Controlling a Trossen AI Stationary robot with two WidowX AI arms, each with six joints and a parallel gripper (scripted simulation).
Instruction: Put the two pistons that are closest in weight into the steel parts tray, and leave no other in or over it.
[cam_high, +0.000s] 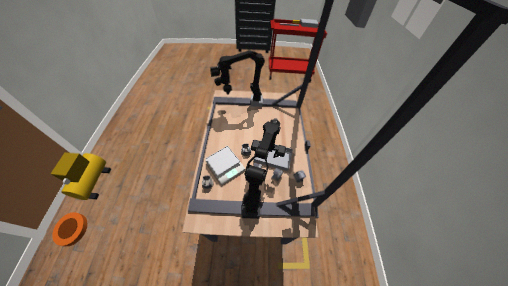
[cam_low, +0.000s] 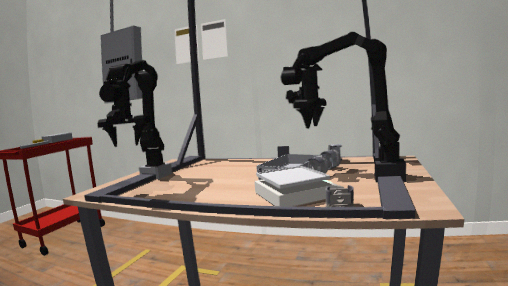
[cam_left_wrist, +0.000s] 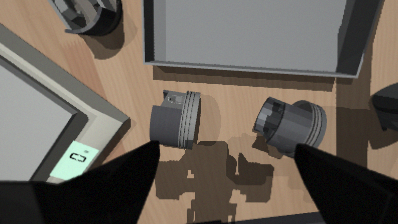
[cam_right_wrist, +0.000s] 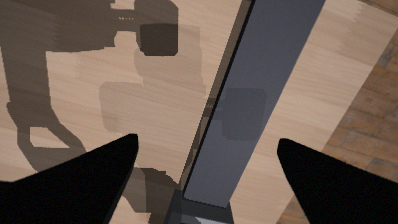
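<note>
The steel parts tray (cam_high: 286, 161) (cam_left_wrist: 250, 70) shows no piston in its visible part. A piston (cam_high: 276, 175) (cam_left_wrist: 295, 125) and another piston (cam_left_wrist: 175, 121) lie on their sides just outside its near edge. A dark piston (cam_high: 299, 176) (cam_left_wrist: 387, 107) is cut off at the left wrist view's right edge. One piston (cam_high: 246, 149) (cam_left_wrist: 92, 17) is beyond the scale, and one (cam_high: 207, 182) (cam_low: 340, 196) stands near its front corner. My left gripper (cam_low: 312, 125) (cam_left_wrist: 226, 149) is open and empty above the near pistons. My right gripper (cam_low: 126, 144) (cam_right_wrist: 208, 143) is open and empty, high above the table's far end.
A white scale (cam_high: 223, 161) (cam_low: 292, 176) with nothing on its pan sits beside the tray; its display (cam_left_wrist: 77, 157) seems to read 0. Dark frame rails (cam_high: 252, 206) (cam_right_wrist: 250, 100) run round the table edge. Upright frame posts (cam_low: 196, 90) stand at the back.
</note>
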